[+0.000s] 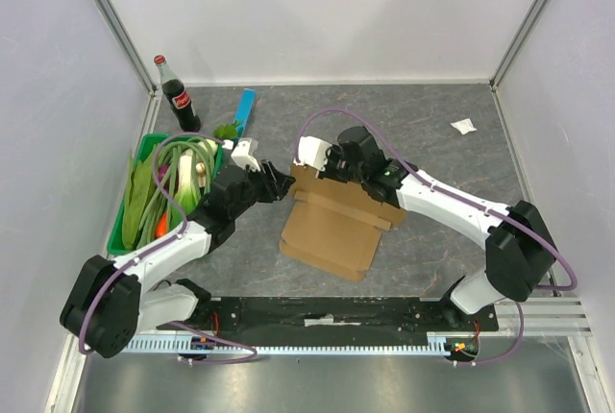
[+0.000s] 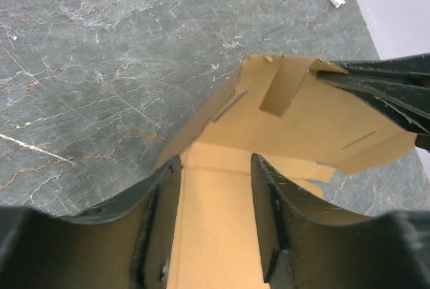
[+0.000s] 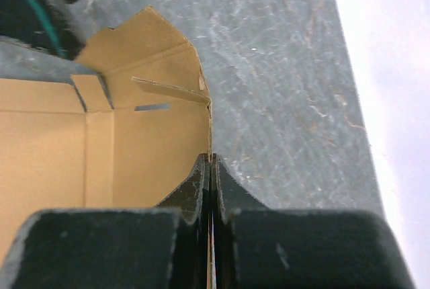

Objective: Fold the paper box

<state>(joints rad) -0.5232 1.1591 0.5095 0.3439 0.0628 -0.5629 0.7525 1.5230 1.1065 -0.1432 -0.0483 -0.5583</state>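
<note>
The paper box (image 1: 332,230) is a brown cardboard blank lying mid-table, with its far end lifted. My right gripper (image 1: 327,163) is at that far end. In the right wrist view it (image 3: 211,161) is shut on the thin edge of an upright wall of the paper box (image 3: 148,141). My left gripper (image 1: 279,182) reaches in from the left. In the left wrist view its jaws (image 2: 216,168) stand apart, with nothing in the gap.
A green basket (image 1: 123,226) of leafy vegetables stands at the left edge. Behind it are a cola bottle (image 1: 179,96) and a slim blue bar (image 1: 246,110). A white paper scrap (image 1: 463,126) lies at the far right. White walls enclose the table.
</note>
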